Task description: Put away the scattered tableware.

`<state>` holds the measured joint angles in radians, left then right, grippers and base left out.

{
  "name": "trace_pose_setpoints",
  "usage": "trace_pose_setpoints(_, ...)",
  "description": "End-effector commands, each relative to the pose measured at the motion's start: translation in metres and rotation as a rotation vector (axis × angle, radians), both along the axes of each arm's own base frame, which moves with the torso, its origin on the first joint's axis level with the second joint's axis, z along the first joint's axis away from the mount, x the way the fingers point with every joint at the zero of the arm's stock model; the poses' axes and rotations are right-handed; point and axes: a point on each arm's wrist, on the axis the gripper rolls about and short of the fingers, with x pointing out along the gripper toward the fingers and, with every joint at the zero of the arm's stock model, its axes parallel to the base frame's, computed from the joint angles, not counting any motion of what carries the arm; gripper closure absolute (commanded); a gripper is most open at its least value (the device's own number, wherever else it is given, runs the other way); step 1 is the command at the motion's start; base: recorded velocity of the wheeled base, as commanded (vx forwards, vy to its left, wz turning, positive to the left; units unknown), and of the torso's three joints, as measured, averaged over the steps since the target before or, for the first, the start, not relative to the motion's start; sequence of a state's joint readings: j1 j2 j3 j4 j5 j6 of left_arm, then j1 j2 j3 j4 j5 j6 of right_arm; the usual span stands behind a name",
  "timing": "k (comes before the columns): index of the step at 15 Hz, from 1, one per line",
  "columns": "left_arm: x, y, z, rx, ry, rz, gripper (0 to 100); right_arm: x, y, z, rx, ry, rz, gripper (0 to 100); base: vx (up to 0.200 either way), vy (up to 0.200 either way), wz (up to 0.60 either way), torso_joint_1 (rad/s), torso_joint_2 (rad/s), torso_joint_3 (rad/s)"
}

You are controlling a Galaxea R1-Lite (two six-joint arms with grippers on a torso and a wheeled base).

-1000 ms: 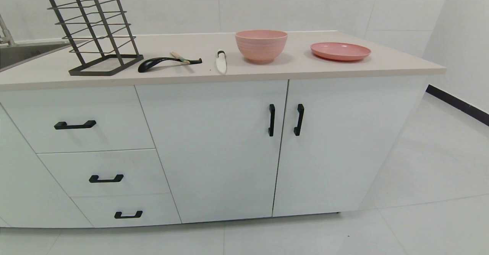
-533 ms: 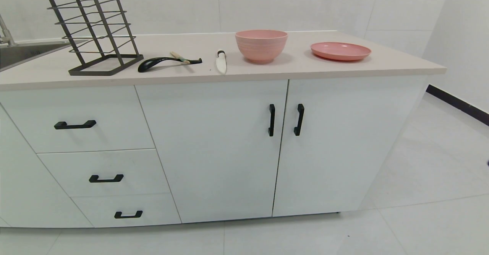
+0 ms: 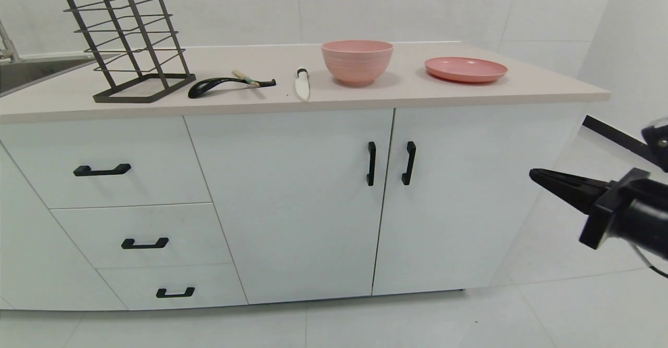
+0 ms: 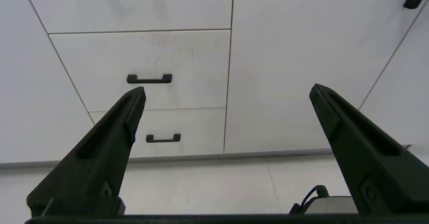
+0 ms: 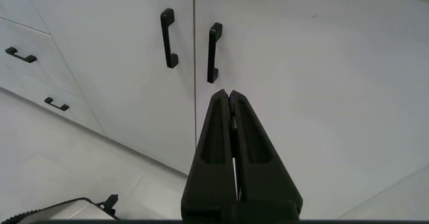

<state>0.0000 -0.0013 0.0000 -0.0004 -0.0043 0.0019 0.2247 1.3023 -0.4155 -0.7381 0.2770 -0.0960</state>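
Right hand point(image 3: 533, 174) closed, empty; left hand point(image 4: 226, 91) spread

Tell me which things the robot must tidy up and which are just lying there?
To tidy: pink bowl, pink plate, knife, black spoon, chopsticks.
Just there: wire rack, sink, cupboard doors.

The bowl point(image 3: 357, 61), faintly ringed, and the plate point(image 3: 465, 69) are one soft pink. The spoon point(image 3: 209, 86), wire rack point(image 3: 125, 40), cupboard handles point(image 3: 371, 163), left claw point(image 4: 228, 93) and right claw point(image 3: 533, 174) are black; the knife point(image 3: 302, 84) white-bladed; the worktop point(image 3: 469, 95) beige over white cupboards point(image 3: 292, 202).
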Motion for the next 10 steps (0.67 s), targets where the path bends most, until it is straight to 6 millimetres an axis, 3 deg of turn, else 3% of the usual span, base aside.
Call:
trace_pose_setpoints(1, 0.0, 0.0, 0.0, 0.0, 0.0, 0.0, 0, 0.023, 0.009, -0.024, -0.023, 0.09, 0.019, 100, 0.0, 0.0, 0.0, 0.0, 0.0, 0.0)
trace_pose_setpoints(2, 0.0, 0.0, 0.0, 0.0, 0.0, 0.0, 0, 0.025, 0.012, -0.027, -0.024, 0.102, 0.038, 100, 0.0, 0.0, 0.0, 0.0, 0.0, 0.0)
trace_pose_setpoints(3, 0.0, 0.0, 0.0, 0.0, 0.0, 0.0, 0, 0.03, 0.014, -0.03, -0.018, 0.12, 0.058, 0, 0.0, 0.0, 0.0, 0.0, 0.0, 0.0)
trace_pose_setpoints(6, 0.0, 0.0, 0.0, -0.011, -0.001, 0.004, 0, 0.055, 0.021, -0.043, -0.019, 0.142, 0.074, 0, 0.0, 0.0, 0.0, 0.0, 0.0, 0.0)
trace_pose_setpoints(10, 0.0, 0.0, 0.0, -0.01, -0.001, 0.0, 0, 0.081, 0.05, -0.084, -0.022, 0.181, 0.221, 0, 0.0, 0.0, 0.0, 0.0, 0.0, 0.0)
